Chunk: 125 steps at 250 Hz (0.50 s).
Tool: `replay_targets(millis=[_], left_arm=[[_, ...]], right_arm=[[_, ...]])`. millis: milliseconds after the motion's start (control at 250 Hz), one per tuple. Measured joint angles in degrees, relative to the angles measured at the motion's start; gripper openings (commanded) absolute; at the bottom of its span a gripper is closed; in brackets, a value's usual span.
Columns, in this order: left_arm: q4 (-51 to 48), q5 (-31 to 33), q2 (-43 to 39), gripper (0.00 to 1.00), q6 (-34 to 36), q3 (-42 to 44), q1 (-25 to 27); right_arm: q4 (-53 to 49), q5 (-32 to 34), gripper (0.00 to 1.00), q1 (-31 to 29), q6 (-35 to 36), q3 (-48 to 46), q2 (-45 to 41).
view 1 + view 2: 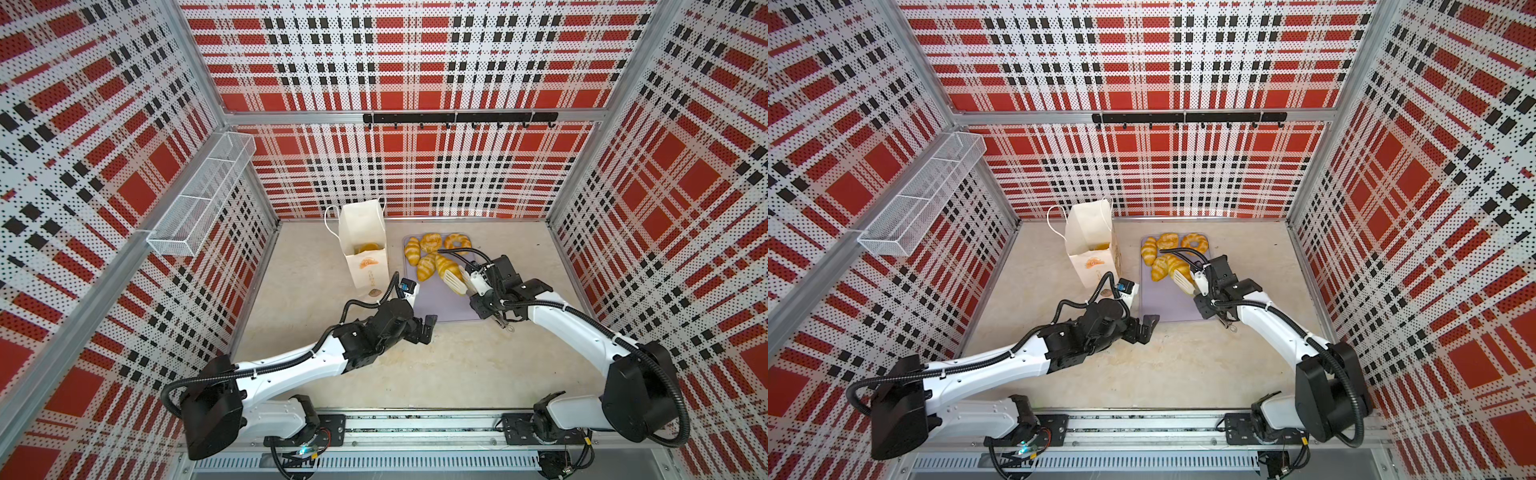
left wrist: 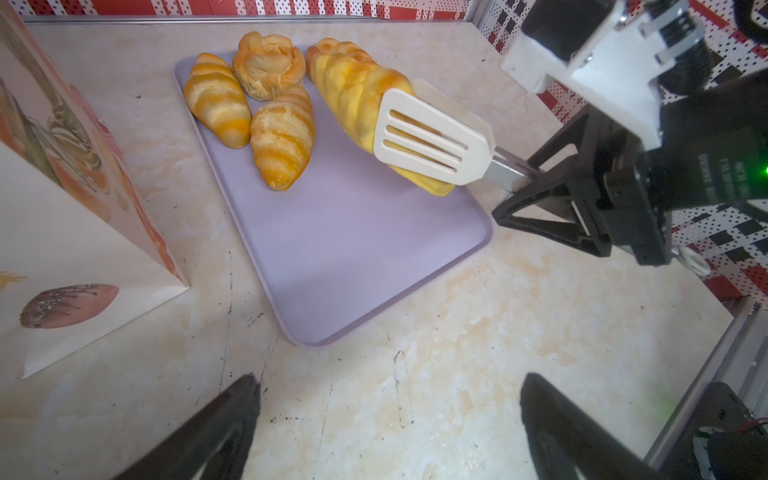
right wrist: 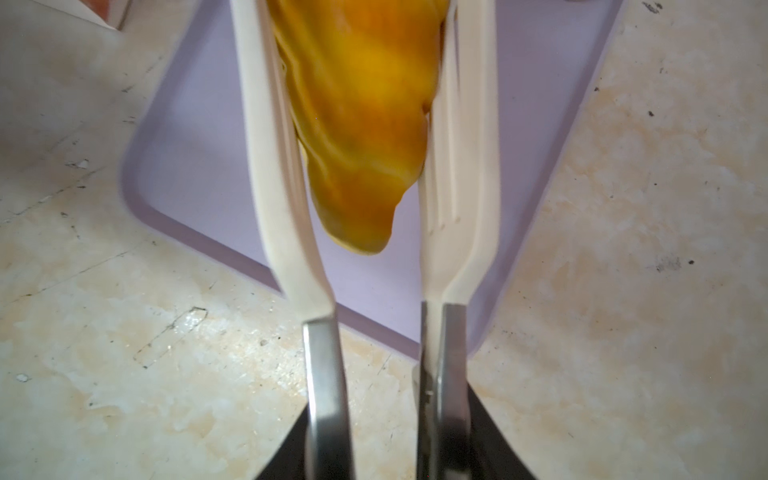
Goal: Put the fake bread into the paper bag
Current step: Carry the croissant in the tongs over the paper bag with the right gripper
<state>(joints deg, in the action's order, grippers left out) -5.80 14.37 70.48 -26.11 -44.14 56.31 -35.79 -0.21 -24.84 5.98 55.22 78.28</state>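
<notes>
Progress (my read): partway, more left than done. Paper bag (image 1: 368, 276) stands upright, mouth open, centre of both top views, just left of the lilac tray (image 1: 440, 307). Sth golden-orange shows inside it, so at least one pc is in; how many, can't tell. Fake bread (image 1: 431, 242) mostly not bagged yet: four pcs lie at the tray's far end, upper part of it in the top views, plus a fifth in the tongs (image 2: 428, 141). So approx five to go, as far as visible.

Step in hand, I'd say: lifting that fifth pc to carry it to the bag. Right gripper (image 2: 521, 178), right of centre in the top views, has its jaws clamped on the tongs' metal arms. The cream slotted blades pinch a long twisted roll (image 2: 353, 99) from both sides. Its near tip hangs above the tray; whether the far end is clear of the other pcs, can't tell.

Left gripper (image 2: 388, 378): jaws wide apart, empty, raised well above the counter (image 1: 415, 374) by the tray's near left corner.

Looks: pcs are glossy, golden w/ darker orange stripes: two croissants, a swirl bun, a ring-shaped one at the back. Held roll is the longest, deeper yellow, w/ ridges. Bag is cream-white w/ cord handles, an orange print and a brown mark low on the front.
</notes>
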Motion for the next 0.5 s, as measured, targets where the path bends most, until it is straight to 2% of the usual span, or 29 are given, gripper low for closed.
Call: replay_targets(millis=[500], left_arm=[[-4.6, 1.1, -10.0, 0.99, 0.8, 0.9, -3.7]], right_arm=[[1.0, -4.6, 0.42, -2.7, -4.5, -0.9, -4.9]])
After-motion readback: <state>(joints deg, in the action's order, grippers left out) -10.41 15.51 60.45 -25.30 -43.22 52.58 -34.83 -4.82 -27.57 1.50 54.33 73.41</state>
